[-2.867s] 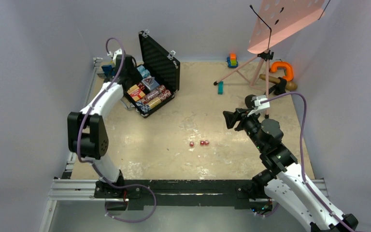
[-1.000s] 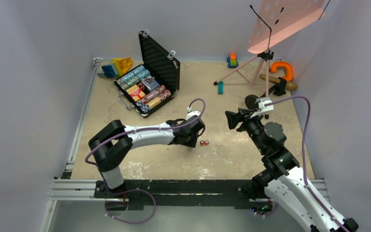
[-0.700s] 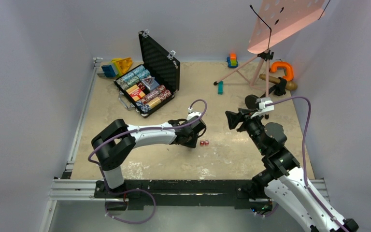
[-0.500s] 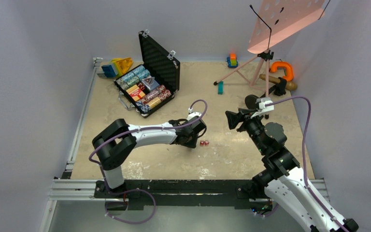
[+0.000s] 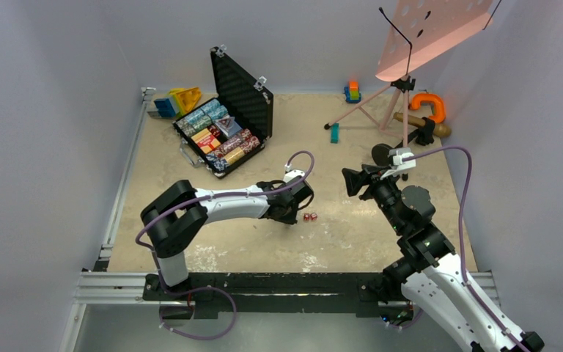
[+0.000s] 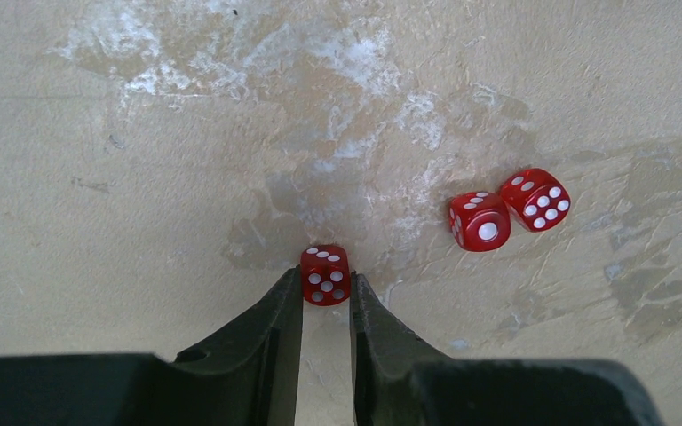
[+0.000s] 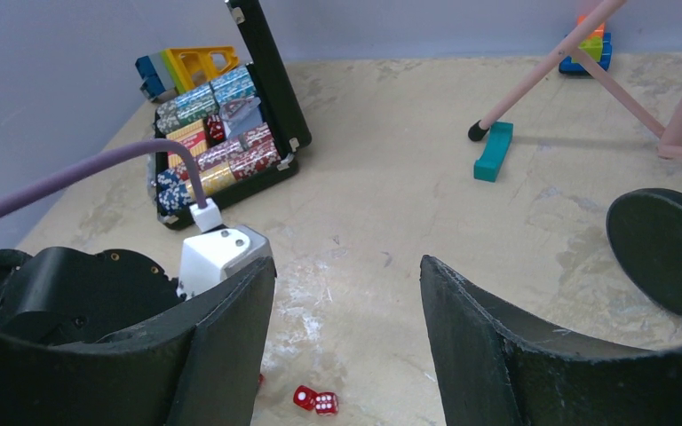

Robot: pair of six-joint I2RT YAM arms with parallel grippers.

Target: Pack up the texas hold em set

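Reach favours your left gripper (image 5: 291,213) in the top view: it sits low over a single die (image 5: 291,218), two other dice (image 5: 310,217) lie just to its right, and the open briefcase (image 5: 223,136) stands well apart at far left, while the right gripper (image 5: 352,181) hangs farther off. From the left wrist, the cube sits dead ahead between the fingertips (image 6: 286,297), jaws narrow and flanking its sides; you cannot tell if they pinch it. From the right wrist, those jaws stand spread, holding nothing
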